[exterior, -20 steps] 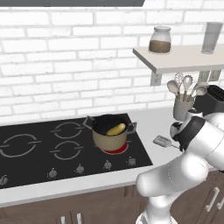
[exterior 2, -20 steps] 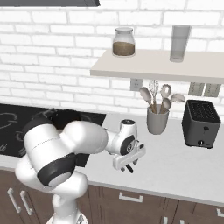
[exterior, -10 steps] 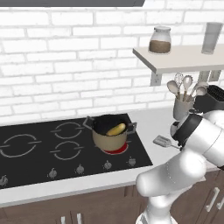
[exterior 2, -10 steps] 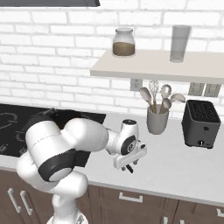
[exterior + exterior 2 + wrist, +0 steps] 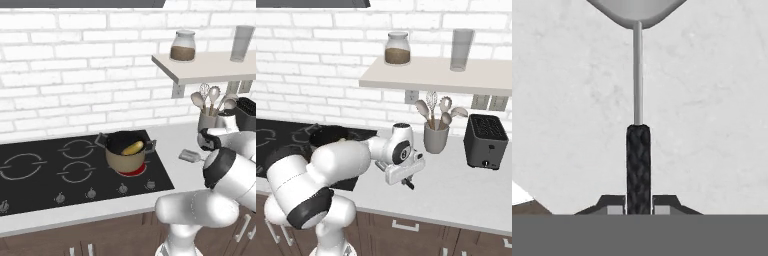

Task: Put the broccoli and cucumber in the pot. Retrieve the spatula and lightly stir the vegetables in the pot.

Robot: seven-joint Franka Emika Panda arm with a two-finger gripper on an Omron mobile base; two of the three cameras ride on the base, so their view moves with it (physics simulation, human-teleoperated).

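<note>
The tan pot (image 5: 124,159) stands on the cooktop's front right burner, and the yellow-green cucumber (image 5: 132,148) lies in it against the right rim. I cannot make out any broccoli in its dark inside. The spatula's grey blade (image 5: 189,156) sticks out over the white counter right of the cooktop. In the hand view its black handle (image 5: 638,165) runs between the fingertips, with a thin shaft up to the blade (image 5: 637,11). My gripper (image 5: 639,202) is shut on that handle, low over the counter (image 5: 407,183).
A grey utensil cup (image 5: 435,139) with several tools stands behind the gripper, and a black toaster (image 5: 485,141) to its right. Overhead, a shelf (image 5: 421,77) carries a jar (image 5: 397,48) and a glass (image 5: 461,42). The burner (image 5: 135,171) under the pot glows red.
The hand has edged slightly upward with the spatula. The pot and cucumber have not moved.
</note>
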